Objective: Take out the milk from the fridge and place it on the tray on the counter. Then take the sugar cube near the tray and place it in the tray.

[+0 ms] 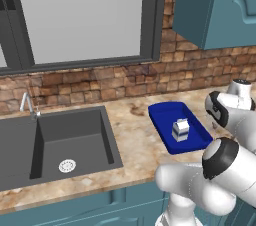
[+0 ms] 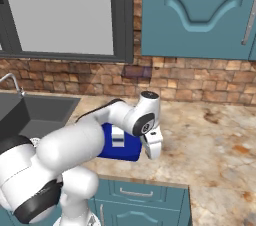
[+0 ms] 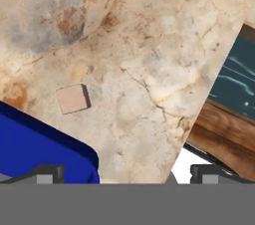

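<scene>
On blue rectangular tray: small white milk carton, done. Tiny tan sugar cube left on speckled counter; gripper spread wide, empty.

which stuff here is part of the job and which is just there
Job:
- milk, standing in the tray
- sugar cube, on the counter beside the tray
- gripper, open, over the counter

Just there:
- sink
- tap
- window
- wall cabinets
</scene>
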